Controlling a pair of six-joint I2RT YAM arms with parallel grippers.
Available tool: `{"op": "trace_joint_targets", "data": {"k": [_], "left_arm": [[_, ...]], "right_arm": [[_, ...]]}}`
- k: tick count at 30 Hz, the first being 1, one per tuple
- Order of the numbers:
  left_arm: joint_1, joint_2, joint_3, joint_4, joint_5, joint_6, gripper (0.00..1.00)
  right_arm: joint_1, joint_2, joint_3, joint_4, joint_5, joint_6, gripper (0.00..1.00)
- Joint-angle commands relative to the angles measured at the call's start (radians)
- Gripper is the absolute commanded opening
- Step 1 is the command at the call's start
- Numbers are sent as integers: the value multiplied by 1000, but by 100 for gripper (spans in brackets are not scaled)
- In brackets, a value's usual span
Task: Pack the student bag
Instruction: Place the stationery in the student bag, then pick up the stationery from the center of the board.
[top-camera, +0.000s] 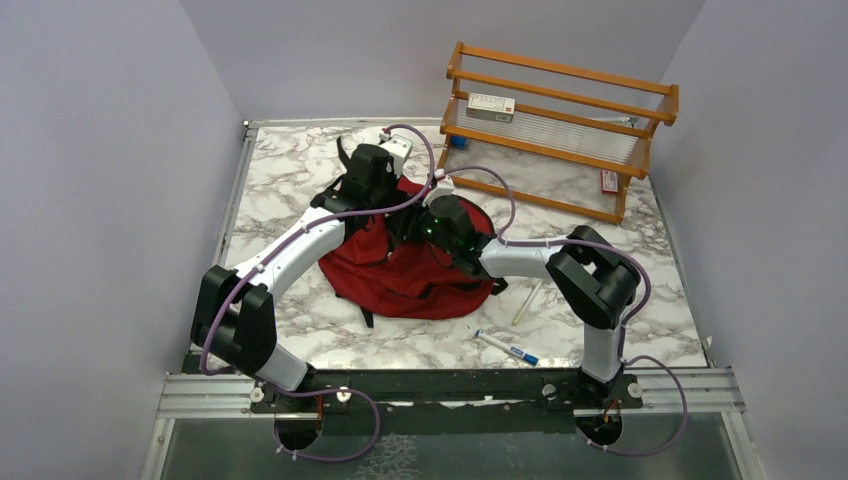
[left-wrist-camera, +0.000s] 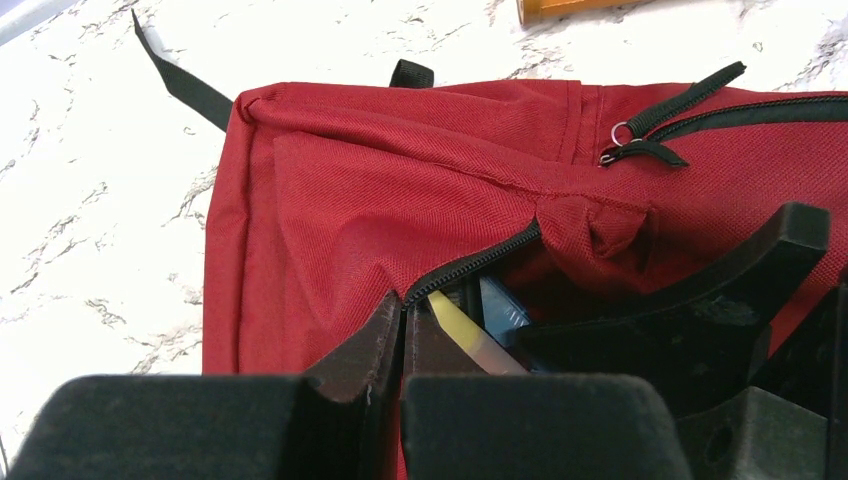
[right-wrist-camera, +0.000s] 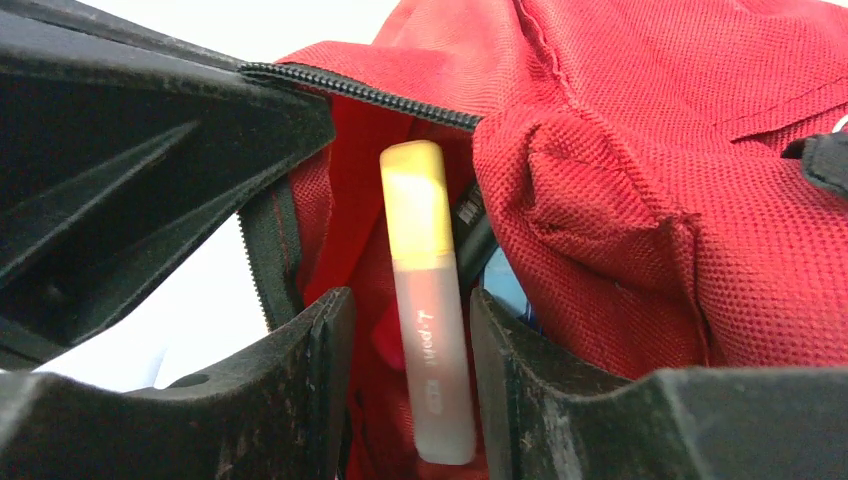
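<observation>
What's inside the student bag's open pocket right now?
A yellow-capped highlighter sits in the student bag opening, between the right gripper and its open fingers, with something blue beside it. The bag's red fabric covers everything deeper.

You're looking at a robotics lab test cell: 2 cabled arms (top-camera: 290, 250) bolted to a metal rail (top-camera: 450, 392) at the near edge of a marble-print table (top-camera: 290, 180), bare grey walls (top-camera: 100, 150) closing it in on 3 sides, and a wooden rack (top-camera: 566, 72) at the back.
</observation>
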Motion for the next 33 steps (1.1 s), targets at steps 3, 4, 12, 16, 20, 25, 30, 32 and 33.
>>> {"op": "trace_joint_targets", "data": {"k": [3, 4, 12, 16, 20, 25, 30, 32, 33], "left_arm": [[11, -38, 6, 15, -2, -4, 0], [11, -38, 5, 15, -6, -4, 0], [11, -27, 9, 12, -10, -1, 0], [11, -37, 7, 10, -14, 0, 0], [13, -35, 8, 11, -20, 3, 0], [13, -18, 10, 9, -16, 2, 0], [13, -22, 12, 4, -21, 2, 0], [13, -22, 13, 3, -26, 6, 0], [13, -22, 13, 3, -27, 6, 0]], "right_arm": [[9, -100, 3, -79, 14, -59, 52], [9, -119, -6, -85, 14, -64, 51], [9, -389, -129, -233, 65, -157, 50], [9, -570, -213, -419, 254, -119, 50], [9, -742, -282, -701, 493, 18, 50], [9, -853, -314, -1033, 657, 208, 54], [5, -843, -307, -1276, 683, 362, 58], [-6, -799, -294, -1383, 687, 443, 64], [-16, -775, -293, -1420, 682, 473, 68]]}}
